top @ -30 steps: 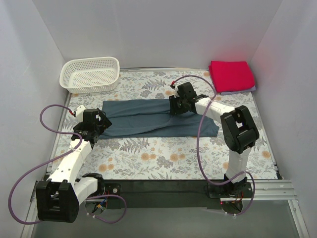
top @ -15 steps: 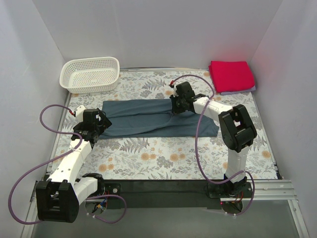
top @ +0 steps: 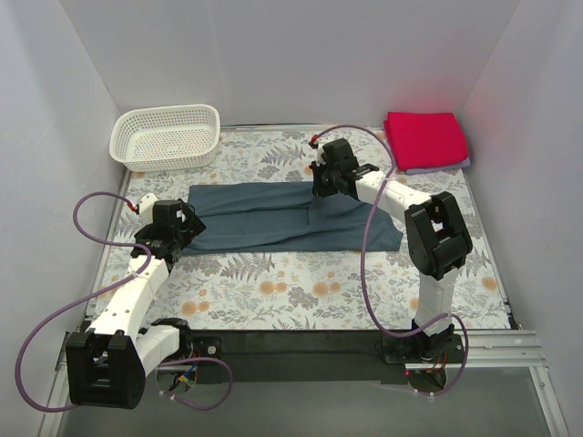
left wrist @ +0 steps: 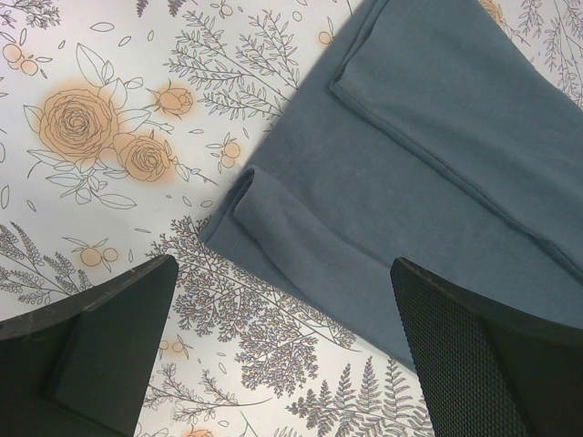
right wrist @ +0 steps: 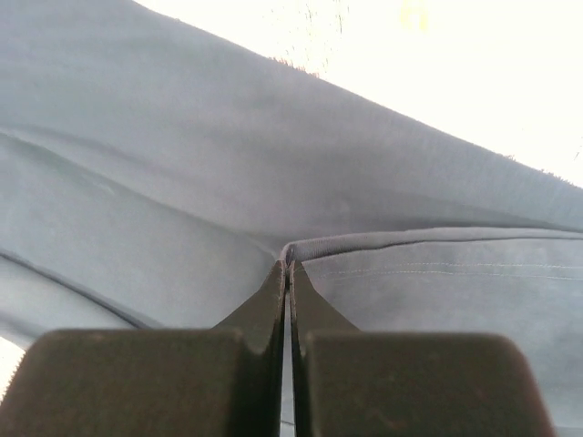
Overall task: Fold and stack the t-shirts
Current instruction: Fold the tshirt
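— Where's the left gripper (left wrist: 282, 314)?
— Low over the left end of the blue-grey t-shirt (top: 264, 218), jaws wide apart, holding nothing.
— And the right gripper (right wrist: 288, 266)?
— Its arm reaches out to the shirt's far edge, fingers pinched tight on a fold of the cloth.
— The surface?
— A floral table (top: 301, 282), with the shirt spread across the middle. At the back, a white basket (top: 167, 135) on the left. On the right, the red t-shirt (top: 425, 138) lies folded on the lavender t-shirt (top: 446, 167). Pale walls (top: 301, 55) stand around.

— What was on the table (top: 301, 282) with the flowers?
— A white basket (top: 166, 137) sat in the far left corner. A blue-grey shirt (top: 264, 218) lay long across the middle. In the far right corner a pale purple shirt (top: 442, 168) lay folded, with a red shirt (top: 425, 138) on top of it
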